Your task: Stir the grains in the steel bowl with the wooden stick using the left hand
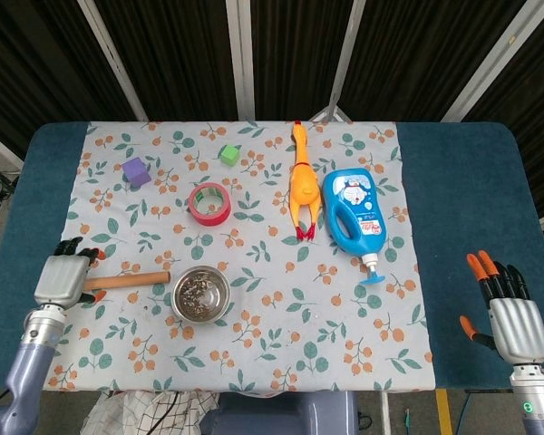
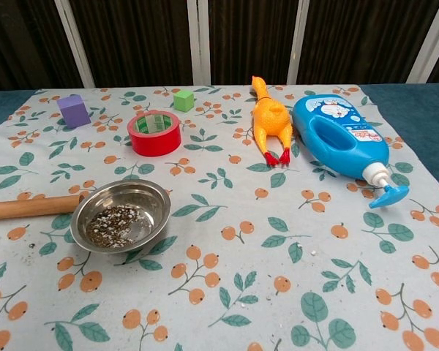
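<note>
The wooden stick (image 1: 131,279) (image 2: 29,207) lies flat on the flowered cloth, just left of the steel bowl (image 1: 175,296) (image 2: 159,196). Dark and pale grains (image 1: 199,292) (image 2: 113,221) cover the bowl's bottom. My left hand (image 1: 62,276) hovers over the stick's left end and hides it, fingers half curled, thumb beside the stick; no grip shows. My right hand (image 1: 512,317) hovers at the table's front right above the blue cover, fingers spread and holding nothing. The chest view shows neither hand clearly.
Behind the bowl lie a red tape roll (image 1: 209,203), a purple block (image 1: 136,171) and a green cube (image 1: 228,154). A rubber chicken (image 1: 302,186) and a blue bottle (image 1: 354,213) occupy the middle right. Bare cloth lies in front of the bowl.
</note>
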